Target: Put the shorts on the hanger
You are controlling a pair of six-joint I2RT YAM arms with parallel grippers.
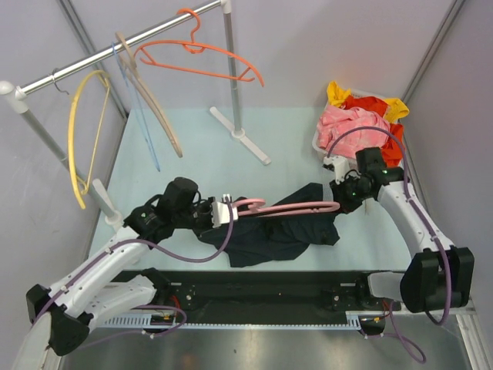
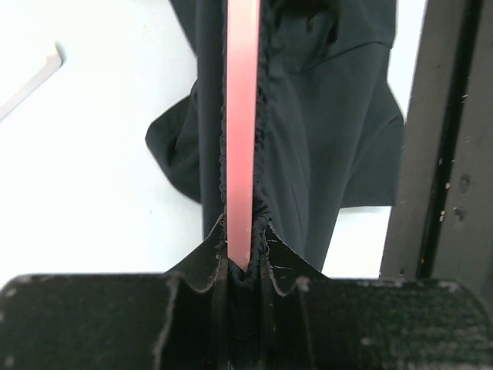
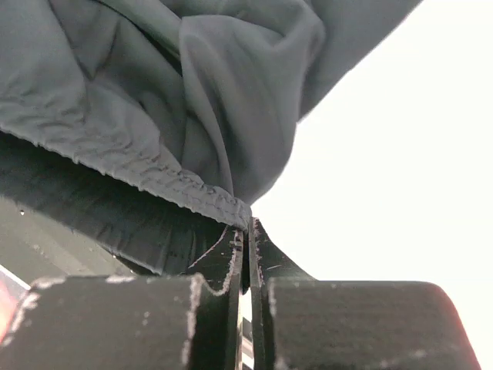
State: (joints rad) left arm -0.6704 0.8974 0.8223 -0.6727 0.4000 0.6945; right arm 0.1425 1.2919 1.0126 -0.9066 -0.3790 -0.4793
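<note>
Now the left gripper [image 1: 225,210] clamps the hanger [image 1: 296,206] by its pink bar, and the right gripper [image 1: 344,199] is pinched shut on the shorts [image 1: 281,231] — limp, light, slippery cloth draped over that bar near the table [image 1: 192,146] front edge — best held by the stitched hem.

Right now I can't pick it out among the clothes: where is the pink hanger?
Top view, table centre: the hanger runs across the shorts, its left end clamped in the left gripper, its right end by the right gripper.
</note>
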